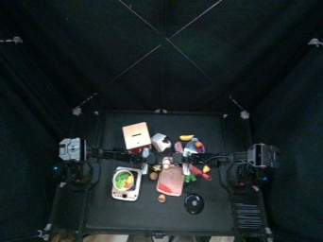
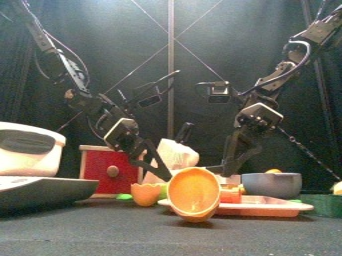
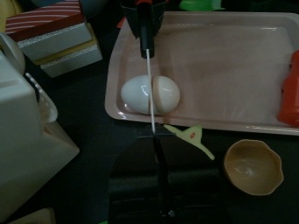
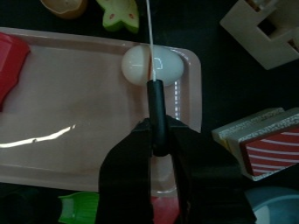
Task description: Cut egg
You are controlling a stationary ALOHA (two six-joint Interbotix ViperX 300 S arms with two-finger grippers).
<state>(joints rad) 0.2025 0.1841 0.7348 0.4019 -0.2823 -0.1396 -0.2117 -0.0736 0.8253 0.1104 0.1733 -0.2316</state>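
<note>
Overhead far, front level near, both wrists sharing tray [image 3: 233, 61]

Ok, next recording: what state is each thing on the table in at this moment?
egg: split into two halves, lying on the pink tray, knife blade across it
knife: held in the right claw, blade on the egg
left claw: behind the egg; shut
orange bowl: tipped on its side, mouth facing the front camera

We saw two black jointed arms, the left arm [image 2: 80, 90] and right arm [image 2: 287, 65], with loose cables and matte black grippers.
</note>
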